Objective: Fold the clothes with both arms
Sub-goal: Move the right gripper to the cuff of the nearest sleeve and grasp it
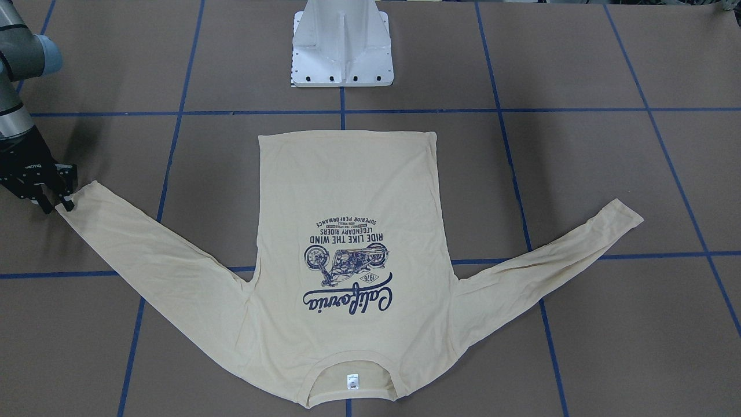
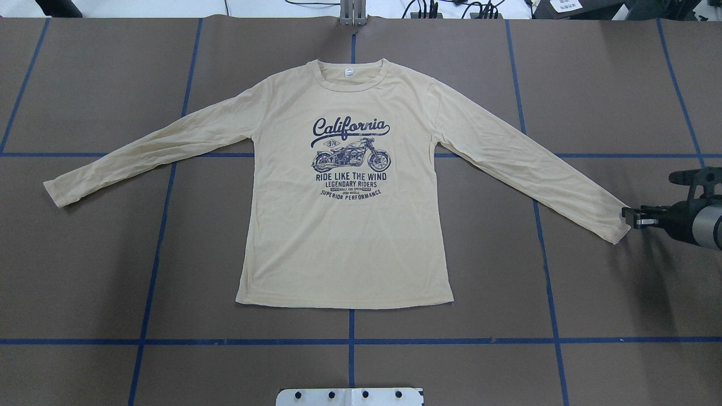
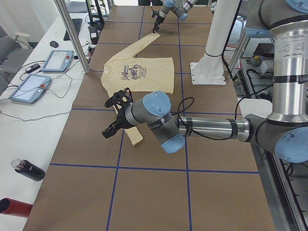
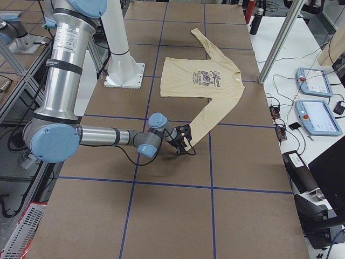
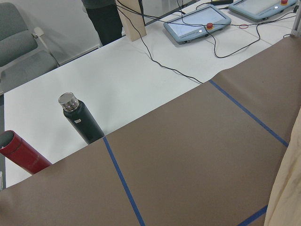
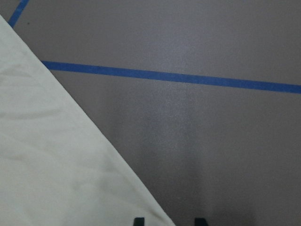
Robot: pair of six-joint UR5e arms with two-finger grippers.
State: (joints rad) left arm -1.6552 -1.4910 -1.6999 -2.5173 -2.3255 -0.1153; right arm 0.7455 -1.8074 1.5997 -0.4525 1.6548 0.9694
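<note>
T-shirt (image 2: 350, 237): lying flat, print facing up, 2 sleeves spreading out.
Right gripper (image 2: 627, 215): fingers standing apart at 1 cuff (image 2: 616, 226).
Left gripper (image 3: 107, 131): hovering near the other sleeve end; holding nothing, open or closed impossible to tell.

A black flask (image 5: 81, 118) and a red flask (image 5: 21, 153) sit together on the white bench (image 5: 141, 94).

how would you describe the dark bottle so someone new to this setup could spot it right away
Start at the white side table that borders the brown table. Two bottles sit on the white surface close to that border. The dark bottle is the navy-black one with a shiny silver cap, unlike the red bottle beside it.
</note>
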